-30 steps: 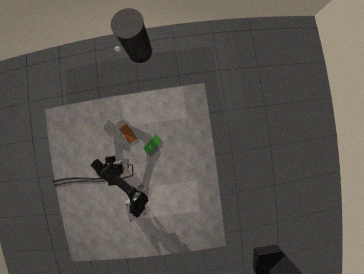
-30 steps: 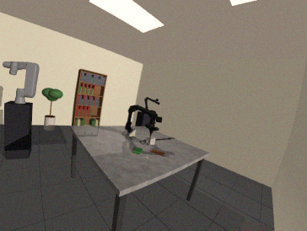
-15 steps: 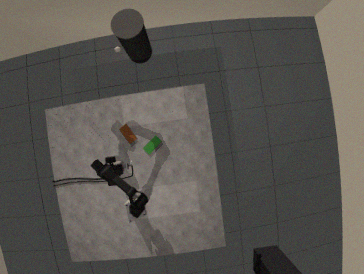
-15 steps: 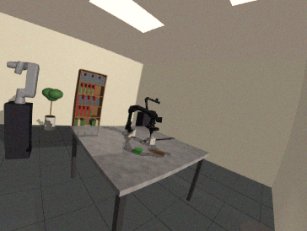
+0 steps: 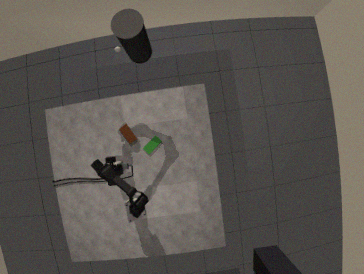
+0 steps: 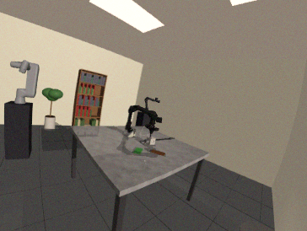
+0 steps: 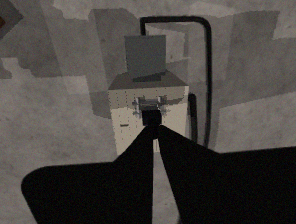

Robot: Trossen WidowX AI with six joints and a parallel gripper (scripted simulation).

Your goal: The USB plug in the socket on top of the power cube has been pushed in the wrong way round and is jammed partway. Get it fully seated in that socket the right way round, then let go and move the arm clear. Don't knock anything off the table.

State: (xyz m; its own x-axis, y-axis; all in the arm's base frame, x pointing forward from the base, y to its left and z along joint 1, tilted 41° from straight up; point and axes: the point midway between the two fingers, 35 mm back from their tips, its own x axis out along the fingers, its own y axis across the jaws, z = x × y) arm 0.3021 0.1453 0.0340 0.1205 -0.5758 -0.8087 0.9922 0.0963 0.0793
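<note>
The cream power cube (image 7: pixel 175 122) (image 6: pixel 153 142) stands under my gripper. The metal parts of the socket (image 7: pixel 150 104) show on its top, just beyond my fingertips. My gripper (image 7: pixel 154 131) (image 6: pixel 152 135) points down at the cube and is shut on a small dark piece, which looks like the USB plug (image 7: pixel 152 117). The plug sits against the near side of the metal parts. The fingers hide its near side, so its depth and which way round it is cannot be told. A grey block (image 7: pixel 145 54) with a black cable is at the cube's far side.
The black cable (image 7: pixel 209 75) loops around the cube's right side, with a second cable piece (image 7: pixel 193 117) close beside it. A brown-orange block (image 5: pixel 128 134) (image 6: pixel 158 152) and a green block (image 5: pixel 151 146) (image 6: pixel 137 150) lie on the table (image 5: pixel 185 225) (image 6: pixel 114 169) near the cube.
</note>
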